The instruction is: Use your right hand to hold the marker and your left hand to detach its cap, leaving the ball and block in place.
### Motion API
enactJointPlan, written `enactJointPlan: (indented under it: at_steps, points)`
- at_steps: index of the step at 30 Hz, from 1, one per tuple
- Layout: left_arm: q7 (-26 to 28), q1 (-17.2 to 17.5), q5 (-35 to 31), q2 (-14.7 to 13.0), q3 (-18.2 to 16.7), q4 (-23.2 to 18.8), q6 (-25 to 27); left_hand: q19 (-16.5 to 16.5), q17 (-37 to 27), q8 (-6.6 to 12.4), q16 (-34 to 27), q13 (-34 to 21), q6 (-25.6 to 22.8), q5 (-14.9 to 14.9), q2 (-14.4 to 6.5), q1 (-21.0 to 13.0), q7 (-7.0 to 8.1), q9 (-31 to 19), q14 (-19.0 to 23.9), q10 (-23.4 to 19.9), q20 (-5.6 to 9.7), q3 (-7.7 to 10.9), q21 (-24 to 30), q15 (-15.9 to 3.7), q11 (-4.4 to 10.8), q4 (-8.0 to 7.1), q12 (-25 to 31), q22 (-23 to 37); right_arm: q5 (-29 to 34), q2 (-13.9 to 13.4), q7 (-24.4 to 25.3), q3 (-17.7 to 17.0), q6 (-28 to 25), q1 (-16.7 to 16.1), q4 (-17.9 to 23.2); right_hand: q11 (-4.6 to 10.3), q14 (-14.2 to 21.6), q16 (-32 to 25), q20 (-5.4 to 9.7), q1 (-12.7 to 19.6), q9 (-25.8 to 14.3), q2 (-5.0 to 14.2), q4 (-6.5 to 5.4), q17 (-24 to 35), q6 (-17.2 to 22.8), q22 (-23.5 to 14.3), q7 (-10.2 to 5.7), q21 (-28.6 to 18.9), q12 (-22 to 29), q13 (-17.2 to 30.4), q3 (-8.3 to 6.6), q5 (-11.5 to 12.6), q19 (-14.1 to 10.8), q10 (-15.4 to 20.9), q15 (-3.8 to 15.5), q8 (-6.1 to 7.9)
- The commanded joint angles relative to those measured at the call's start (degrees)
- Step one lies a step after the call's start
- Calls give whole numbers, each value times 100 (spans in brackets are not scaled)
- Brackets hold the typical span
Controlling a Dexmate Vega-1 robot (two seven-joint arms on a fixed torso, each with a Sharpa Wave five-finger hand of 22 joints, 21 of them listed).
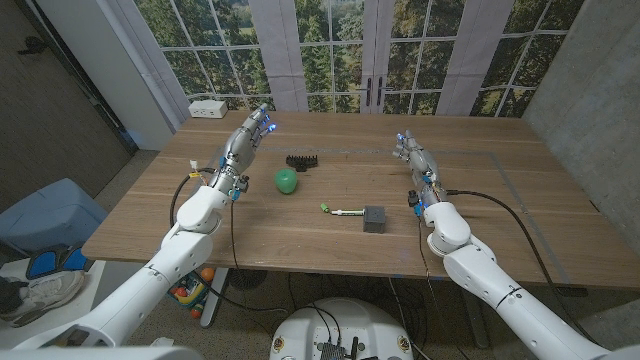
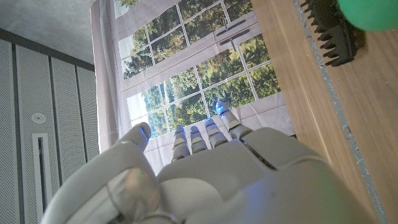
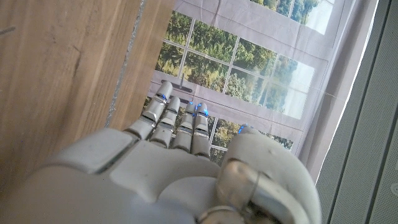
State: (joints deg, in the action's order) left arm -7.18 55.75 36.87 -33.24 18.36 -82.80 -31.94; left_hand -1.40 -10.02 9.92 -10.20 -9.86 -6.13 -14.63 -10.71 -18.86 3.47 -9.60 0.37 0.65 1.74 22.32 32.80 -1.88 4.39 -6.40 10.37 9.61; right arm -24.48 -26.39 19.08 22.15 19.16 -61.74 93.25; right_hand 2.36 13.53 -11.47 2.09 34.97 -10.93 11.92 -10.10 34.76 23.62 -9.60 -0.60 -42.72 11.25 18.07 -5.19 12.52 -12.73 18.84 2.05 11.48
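A white marker with a green cap (image 1: pixel 341 210) lies near the table's front middle, its cap end pointing toward my left. Right beside it stands a dark grey block (image 1: pixel 375 219). A green ball (image 1: pixel 287 181) (image 2: pixel 372 14) sits left of centre. My left hand (image 1: pixel 252 133) (image 2: pixel 205 174) is raised over the table's left part, fingers straight and apart, holding nothing. My right hand (image 1: pixel 413 153) (image 3: pixel 180 162) hovers over the right part, behind the block, fingers extended, holding nothing.
A black comb-like toothed piece (image 1: pixel 301 160) (image 2: pixel 333 34) lies behind the ball. A white power strip (image 1: pixel 209 108) rests at the far left corner. Windows and curtains stand behind the wooden table (image 1: pixel 500 220).
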Motion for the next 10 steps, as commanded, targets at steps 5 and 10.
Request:
enactJointPlan:
  at_steps: [5,10]
  points:
    - [172,91,355,131,-207,103,305,51,-2,-13,-6,1,82,-53,-46,54,-65,-16,-86,97,310,120,-56,-265,-38,-9,-20,13,-962,562,-530,-403,1110,23,-780,-75,42,-25,315,-76,-10,18,11,-54,51,-2,94,42,22,-29,-163,29,-97,81,405,7]
    - [244,33,317,181,-260,251,267,58,-1,-12,-7,2,101,-58,-37,64,-65,-15,-93,105,321,146,-69,-265,-36,-11,-15,12,-1729,958,-1771,-551,2326,153,-1600,-104,21,-13,333,-129,-8,-4,17,-97,126,3,116,83,25,-59,-232,20,-76,104,411,28]
